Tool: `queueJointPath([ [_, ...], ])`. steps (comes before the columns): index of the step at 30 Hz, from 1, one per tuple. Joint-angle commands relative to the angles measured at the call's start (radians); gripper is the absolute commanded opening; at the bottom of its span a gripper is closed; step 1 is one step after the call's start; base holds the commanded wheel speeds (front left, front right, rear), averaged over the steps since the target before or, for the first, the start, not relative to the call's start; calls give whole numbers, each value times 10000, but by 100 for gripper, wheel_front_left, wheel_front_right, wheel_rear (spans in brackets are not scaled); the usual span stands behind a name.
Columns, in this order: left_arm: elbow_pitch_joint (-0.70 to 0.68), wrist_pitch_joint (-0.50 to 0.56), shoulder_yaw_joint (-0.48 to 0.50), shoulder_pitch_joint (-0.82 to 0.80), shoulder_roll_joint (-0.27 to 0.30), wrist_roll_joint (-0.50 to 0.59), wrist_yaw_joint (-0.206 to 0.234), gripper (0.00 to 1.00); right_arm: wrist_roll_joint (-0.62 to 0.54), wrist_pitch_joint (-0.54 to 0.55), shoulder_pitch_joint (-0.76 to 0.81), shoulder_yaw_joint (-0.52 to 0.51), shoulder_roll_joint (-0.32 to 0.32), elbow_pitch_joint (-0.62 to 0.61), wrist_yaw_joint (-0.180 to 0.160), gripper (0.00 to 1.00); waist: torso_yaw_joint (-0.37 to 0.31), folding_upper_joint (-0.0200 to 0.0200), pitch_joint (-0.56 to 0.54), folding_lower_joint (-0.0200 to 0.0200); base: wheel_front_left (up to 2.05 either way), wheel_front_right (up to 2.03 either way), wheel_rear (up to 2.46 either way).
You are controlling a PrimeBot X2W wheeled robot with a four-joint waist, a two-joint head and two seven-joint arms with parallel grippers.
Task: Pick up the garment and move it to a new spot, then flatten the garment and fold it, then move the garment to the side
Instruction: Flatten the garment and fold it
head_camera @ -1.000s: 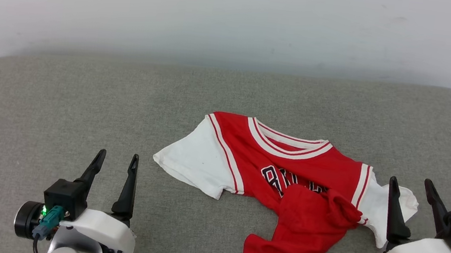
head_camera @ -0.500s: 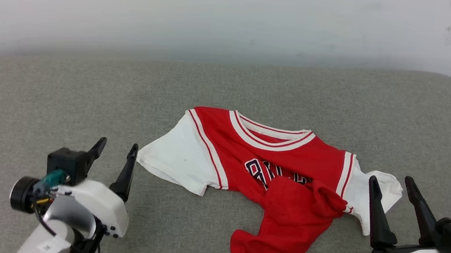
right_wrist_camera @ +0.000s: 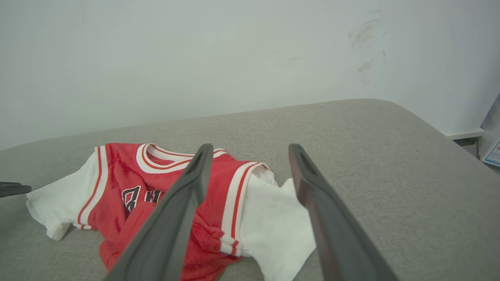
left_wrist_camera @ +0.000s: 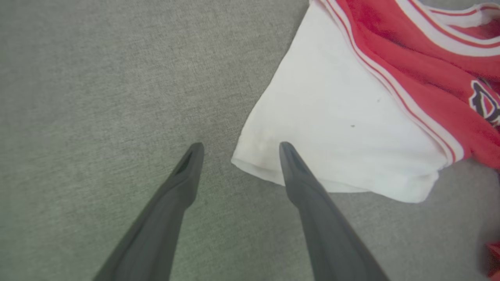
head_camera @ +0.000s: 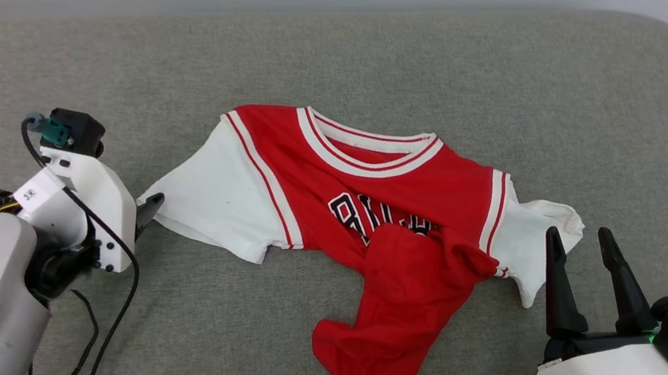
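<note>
We've got a grey upholstered cushion (head_camera: 133, 45) with rounded corners, set against a plain white wall (right_wrist_camera: 175, 50). The garment (head_camera: 363, 211) lies around the cushion's middle with its collar toward the wall edge. Its red lower half is bunched and flipped up over the lettering.

The left gripper (left_wrist_camera: 240, 145) is spread wide and holds nothing. One fingertip sits over the corner of the white sleeve (left_wrist_camera: 332, 117), the other over bare cushion. We can't tell if it actually touches.

The right gripper (head_camera: 577, 234) is also spread wide and empty, near the other sleeve (head_camera: 527, 239), toward the near right corner.

The right wrist view adds scuff marks (right_wrist_camera: 365, 39) on the wall. The left wrist view picks up tiny dark specks (left_wrist_camera: 352, 126) on the sleeve, and the head view gives us the whole crumpled hem (head_camera: 377, 348).
</note>
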Motion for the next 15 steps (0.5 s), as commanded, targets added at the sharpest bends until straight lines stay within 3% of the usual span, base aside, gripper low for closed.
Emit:
queueJointPath([
  [1, 130, 533, -49, -224, 179, -222, -78, 100, 152, -147, -165, 19, 18, 127, -5, 100, -372, 0, 520, 0, 0, 0, 0],
  [10, 707, 2942, -786, -2, 604, -805, -197, 100, 399, -518, -568, 96, 19, 655, -5, 100, -594, 0, 1087, 0, 0, 0, 0],
  [11, 723, 3151, -865, 93, 553, -950, -210, 77, 398, -533, -609, 79, 19, 710, -3, 100, -590, 0, 1109, 0, 0, 0, 0],
  [13, 536, 3246, -1010, 156, 481, -999, -234, 0, 433, -516, -700, 45, 20, 783, -3, 100, -563, 0, 1146, 0, 0, 0, 0],
  [15, 329, 2997, -1042, 148, 469, -932, -242, 0, 460, -492, -746, 22, 20, 868, -5, 100, -502, 0, 1153, 0, 0, 0, 0],
])
